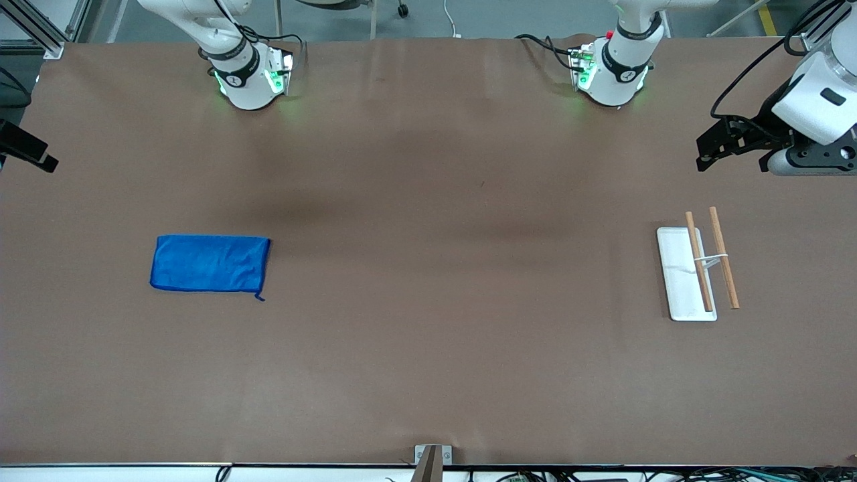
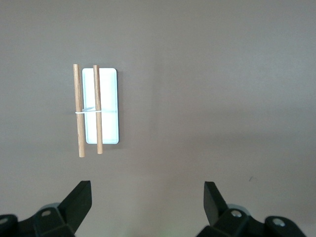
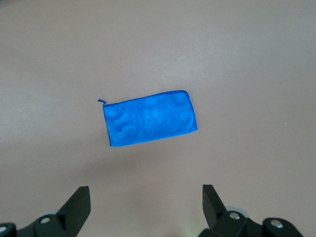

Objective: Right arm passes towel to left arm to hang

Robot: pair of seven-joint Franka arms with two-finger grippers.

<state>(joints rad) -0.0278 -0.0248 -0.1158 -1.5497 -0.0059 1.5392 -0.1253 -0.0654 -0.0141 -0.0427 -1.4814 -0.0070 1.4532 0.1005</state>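
Surveying from the front view first: the towel (image 1: 209, 263) lies flat and folded on the brown table (image 1: 428, 375) toward my right arm's end, its small corner tail (image 1: 260, 296) pointing at the front camera. The rack (image 1: 696, 271), a white base with two wooden rods, stands well apart toward my left arm's end. My left gripper (image 1: 704, 159) hangs in the air at that end, near the rack, not over it. My right gripper is barely seen here, only a dark piece at the picture's edge.

Left wrist view, item by item: left gripper (image 2: 147, 195), fingers (image 2: 79, 197) spread wide, nothing between them. Rack (image 2: 106, 106) below and ahead, rods parallel, joined by a thin white crosspiece. This arm waits.

Right wrist view: right gripper (image 3: 146, 197), fingers (image 3: 78, 200) spread wide, holding nothing, high above the table. Towel (image 3: 150, 117) ahead of it, untouched, tail (image 3: 101, 101) at one corner.

Step in hand, as I judge it: right arm goes down to the towel; nothing has been passed yet. Notes for doing it well:
- take a short edge or a corner, not the middle, so the cloth hangs long and leaves free cloth for my left gripper;
- press low enough to pinch all folded layers, else only the top one lifts;
- lift high before carrying it toward the table's middle.
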